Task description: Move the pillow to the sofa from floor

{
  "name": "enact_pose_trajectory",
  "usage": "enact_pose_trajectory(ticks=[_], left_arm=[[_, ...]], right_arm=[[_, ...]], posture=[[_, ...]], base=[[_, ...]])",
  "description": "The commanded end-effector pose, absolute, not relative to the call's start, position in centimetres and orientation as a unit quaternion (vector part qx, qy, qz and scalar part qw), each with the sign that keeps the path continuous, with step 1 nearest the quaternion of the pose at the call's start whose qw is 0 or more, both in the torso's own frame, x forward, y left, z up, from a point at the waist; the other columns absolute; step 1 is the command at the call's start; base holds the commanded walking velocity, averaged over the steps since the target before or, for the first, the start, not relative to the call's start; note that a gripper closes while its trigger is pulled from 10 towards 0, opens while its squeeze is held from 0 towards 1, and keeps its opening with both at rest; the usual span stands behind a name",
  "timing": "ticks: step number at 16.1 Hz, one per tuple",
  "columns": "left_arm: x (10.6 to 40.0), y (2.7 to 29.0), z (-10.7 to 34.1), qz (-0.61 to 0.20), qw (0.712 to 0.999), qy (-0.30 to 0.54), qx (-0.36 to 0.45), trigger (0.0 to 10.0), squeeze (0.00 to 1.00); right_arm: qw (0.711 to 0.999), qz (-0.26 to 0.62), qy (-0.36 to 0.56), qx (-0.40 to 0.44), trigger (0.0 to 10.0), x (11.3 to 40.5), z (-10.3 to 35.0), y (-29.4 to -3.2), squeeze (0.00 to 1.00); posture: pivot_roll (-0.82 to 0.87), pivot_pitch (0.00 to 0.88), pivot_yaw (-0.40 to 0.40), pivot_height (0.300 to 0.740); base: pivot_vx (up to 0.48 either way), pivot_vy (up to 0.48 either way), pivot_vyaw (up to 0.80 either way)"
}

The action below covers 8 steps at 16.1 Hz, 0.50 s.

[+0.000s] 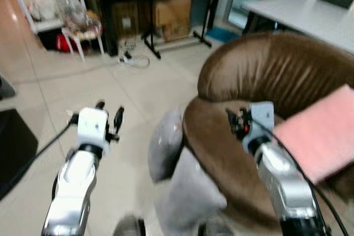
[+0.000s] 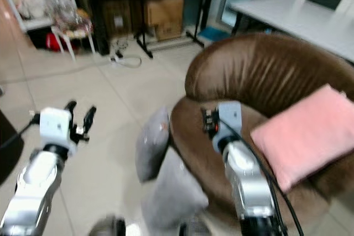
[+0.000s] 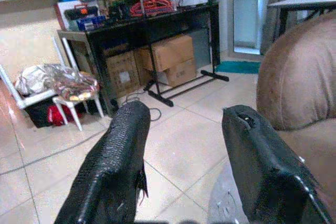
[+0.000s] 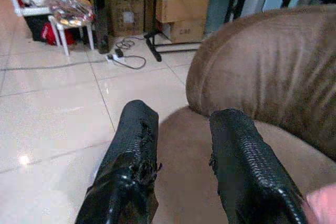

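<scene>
Pillow (image 1: 166,145), grey, leans on the floor (image 1: 127,89) against the brown sofa (image 1: 276,70) at lower centre, so we judge we are approaching, left gripper (image 1: 109,115) and right gripper (image 4: 181,145) fingers spread, needing to reach down next.

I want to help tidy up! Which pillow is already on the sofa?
The pink pillow. It lies on the brown sofa seat, while the two grey pillows lean against the sofa's front, down at the floor.

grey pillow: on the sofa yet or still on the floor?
On the floor: the grey pillow stands on edge against the sofa front. Neither gripper holds it.
</scene>
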<state>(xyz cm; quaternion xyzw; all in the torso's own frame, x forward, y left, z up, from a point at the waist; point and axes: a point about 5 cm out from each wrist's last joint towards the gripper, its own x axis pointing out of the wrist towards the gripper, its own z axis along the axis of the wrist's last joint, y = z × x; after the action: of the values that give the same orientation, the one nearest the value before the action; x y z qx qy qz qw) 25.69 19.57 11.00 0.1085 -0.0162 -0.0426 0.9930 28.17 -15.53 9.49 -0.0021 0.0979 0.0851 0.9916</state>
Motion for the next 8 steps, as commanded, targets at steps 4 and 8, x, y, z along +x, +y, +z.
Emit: enact_pose_trajectory(ticks=[4,8], left_arm=[[25.40,19.64,11.03,-0.036,0.993,-0.019,0.109,10.0,0.00],[25.05,19.91,10.97,-0.024,0.994,-0.018,0.106,10.0,0.00]], right_arm=[[0.991,0.091,0.102,-0.006,10.0,28.20,9.27,-15.47,0.00],[0.991,0.082,0.108,-0.007,10.0,28.45,9.13,-15.47,0.00]], posture=[[-0.05,0.000,-0.055,0.587],[-0.04,0.000,-0.064,0.558]], base=[[0.000,0.000,0.00],[0.000,0.000,0.00]])
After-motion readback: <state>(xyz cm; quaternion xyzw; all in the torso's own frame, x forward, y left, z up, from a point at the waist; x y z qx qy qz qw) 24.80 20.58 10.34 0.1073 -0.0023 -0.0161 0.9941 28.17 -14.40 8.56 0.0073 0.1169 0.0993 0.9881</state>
